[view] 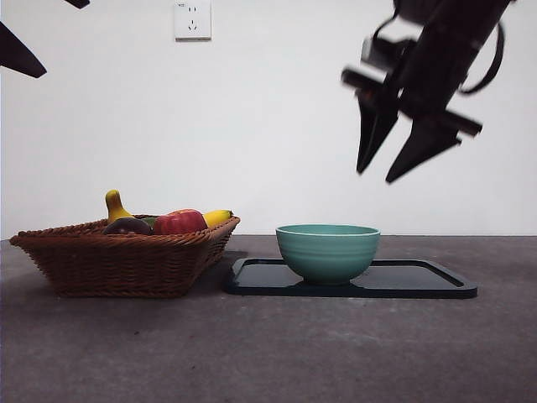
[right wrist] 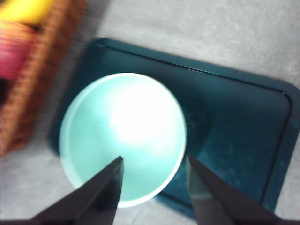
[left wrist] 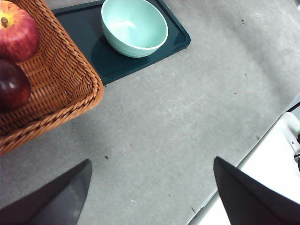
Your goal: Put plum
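The dark maroon plum (view: 127, 226) lies in the wicker basket (view: 126, 260) at the left, next to the red apple (view: 179, 222). It also shows in the left wrist view (left wrist: 13, 86), beside the apple (left wrist: 18, 31). My right gripper (view: 390, 172) hangs open and empty high above the green bowl (view: 328, 251); in the right wrist view its jaws (right wrist: 154, 164) stand apart over the empty bowl (right wrist: 123, 136). My left gripper (left wrist: 152, 166) is open and empty, high over bare table beside the basket (left wrist: 65, 89).
The bowl stands on a dark tray (view: 419, 281) right of the basket. Yellow bananas (view: 117, 206) lie in the basket behind the plum. The left arm shows as a black tip (view: 18, 54) at the top left corner. The table's edge (left wrist: 262, 140) is near the left gripper.
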Motion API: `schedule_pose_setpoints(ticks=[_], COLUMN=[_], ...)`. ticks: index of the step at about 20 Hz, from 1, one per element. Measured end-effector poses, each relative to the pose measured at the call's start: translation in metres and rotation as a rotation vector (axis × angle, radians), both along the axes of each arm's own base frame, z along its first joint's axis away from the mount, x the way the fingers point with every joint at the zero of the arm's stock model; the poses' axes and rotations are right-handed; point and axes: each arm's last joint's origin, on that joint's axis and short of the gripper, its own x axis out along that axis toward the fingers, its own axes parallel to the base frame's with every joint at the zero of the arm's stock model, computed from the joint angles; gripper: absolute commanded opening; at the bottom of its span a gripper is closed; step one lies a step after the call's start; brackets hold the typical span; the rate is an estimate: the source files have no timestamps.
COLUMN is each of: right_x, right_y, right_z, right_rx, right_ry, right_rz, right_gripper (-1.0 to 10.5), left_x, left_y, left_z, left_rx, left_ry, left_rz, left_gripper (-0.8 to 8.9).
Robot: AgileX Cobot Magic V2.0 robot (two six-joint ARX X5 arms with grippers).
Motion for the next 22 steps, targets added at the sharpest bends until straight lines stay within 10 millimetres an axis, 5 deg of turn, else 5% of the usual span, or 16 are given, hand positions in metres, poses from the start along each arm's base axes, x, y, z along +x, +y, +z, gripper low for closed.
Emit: schedule_pose_setpoints(ticks=[9, 11, 18, 22], right_x=[0.03, 0.031, 0.032, 0.013], right_y=[0.008, 0.008, 0.007, 0.001], right_z=[-0.06, -0.066, -0.061, -0.008], right_rx=[-0.036, -0.043, -0.057, -0.018], right_ry=[0.091, 0.103, 0.07, -0.049], right_rz=[-0.004, -0.006, -0.018, -0.022], right_gripper=[2.1, 0.7, 0.0, 0.0], left_x=[-0.002, -0.002, -0.002, -0.002], left_y=[0.001, 0.001, 0.001, 0.001], left_z=[-0.002, -0.002, -0.002, -0.002], left_rx=[0.008, 0.01, 0.01, 0.01], left_ry=[0.025, 0.032, 0.032, 0.03], left_rz=[0.0, 0.0, 0.0, 0.0], left_gripper=[4.06, 4.06, 4.06, 4.06])
